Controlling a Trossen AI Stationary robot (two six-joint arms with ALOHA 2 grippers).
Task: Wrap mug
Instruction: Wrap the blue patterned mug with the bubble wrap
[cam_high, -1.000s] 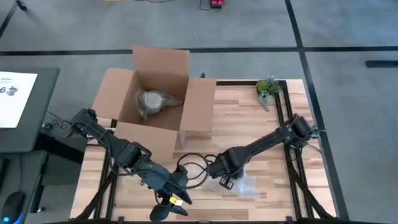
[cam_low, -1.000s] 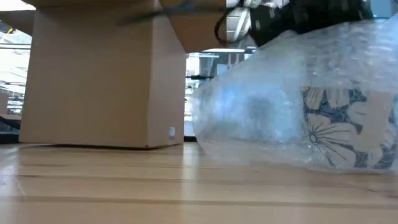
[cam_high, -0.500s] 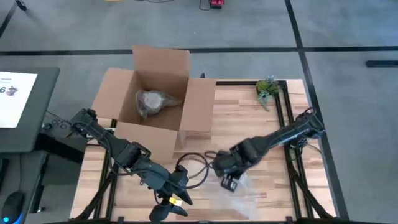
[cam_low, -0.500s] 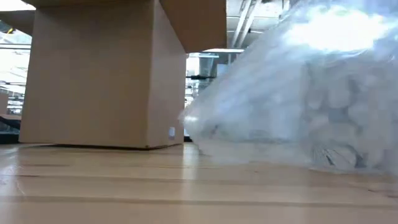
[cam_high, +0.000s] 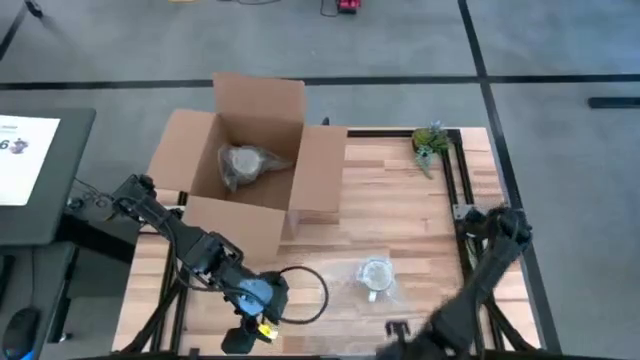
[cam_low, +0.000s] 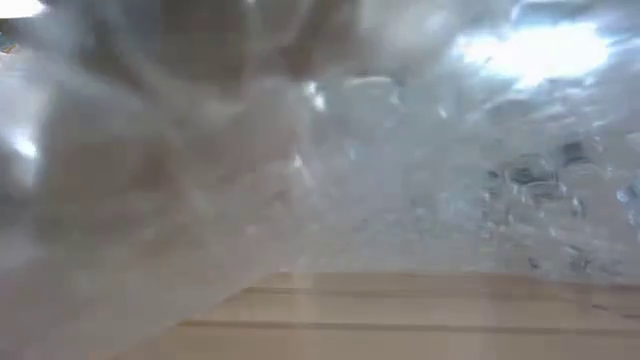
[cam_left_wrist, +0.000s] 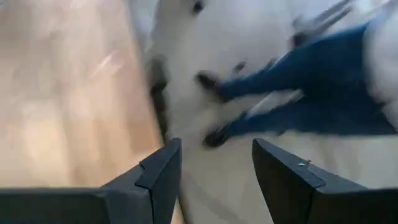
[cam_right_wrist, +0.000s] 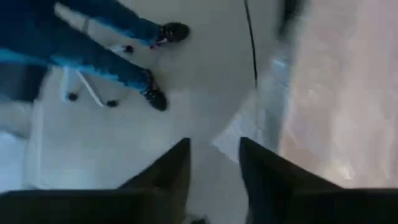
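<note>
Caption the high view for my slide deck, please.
Wrapped mug on the table, open box behind, both arms pulled to the near edge.

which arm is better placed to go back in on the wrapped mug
Probably the right. Its claw sits at the table's near edge, just below the bubble-wrapped mug. The left claw is at the near edge, left of the mug, farther away. Both claws are open.
</note>
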